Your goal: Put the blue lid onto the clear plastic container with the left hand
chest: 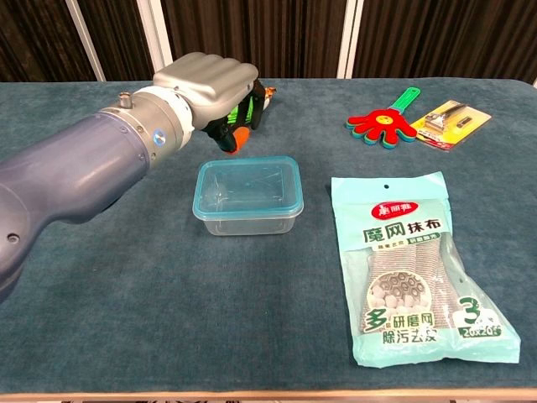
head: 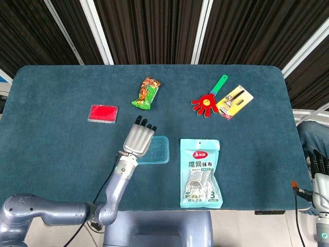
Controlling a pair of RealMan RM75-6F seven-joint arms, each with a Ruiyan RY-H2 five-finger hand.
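scrubber pack — "魔网抹布", "20x20", big "3"

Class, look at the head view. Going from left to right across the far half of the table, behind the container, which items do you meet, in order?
Red flat packet → green snack bag → red hand-shaped clapper with green handle → yellow carded pack.

We see bare cloth all around the lidded container. Our left hand hangs above its far-left side, apart from it. The cloth packet lies near on its right; the snack bag sits farther back.
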